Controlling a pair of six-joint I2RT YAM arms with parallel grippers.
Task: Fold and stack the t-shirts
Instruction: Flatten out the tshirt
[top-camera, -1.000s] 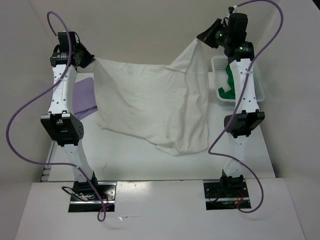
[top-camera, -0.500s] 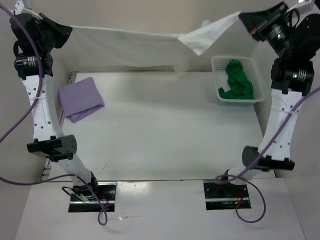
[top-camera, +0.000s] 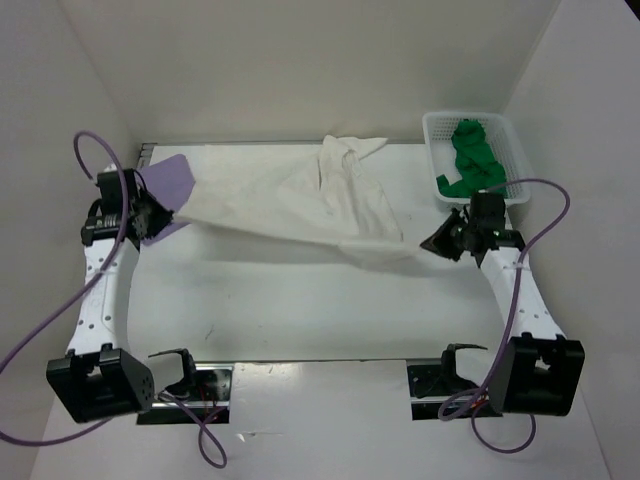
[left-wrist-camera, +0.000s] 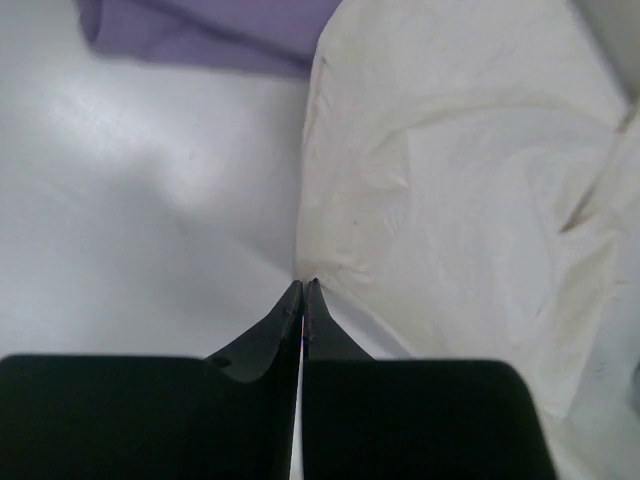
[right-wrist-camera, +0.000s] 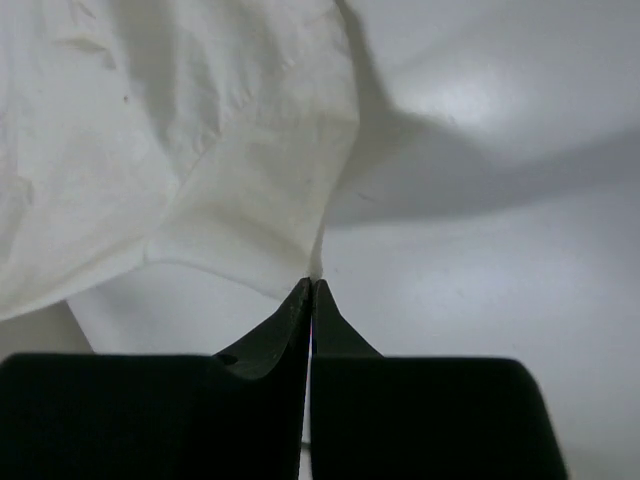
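Step in hand, as judged: laying the cream t-shirt (top-camera: 290, 195) out flat on the desk (top-camera: 300, 300) ahead of its first fold. The left claw (top-camera: 160, 215) was closed on the shirt's left corner, the right claw (top-camera: 436, 242) closed on its right corner; both wrist views showed the fingers pressed together with cloth pinched at the tips. The far part of the shirt lay on the desk, the near edge was taut between the claws, and a rumpled flap sat right of centre. The lavender t-shirt (top-camera: 172, 178) lay folded at far left, touching the cream one's edge. The green t-shirt (top-camera: 474, 165) sat bunched in the basket (top-camera: 432, 128). Next move calls for lowering the held edge evenly, releasing, and smoothing that flap.
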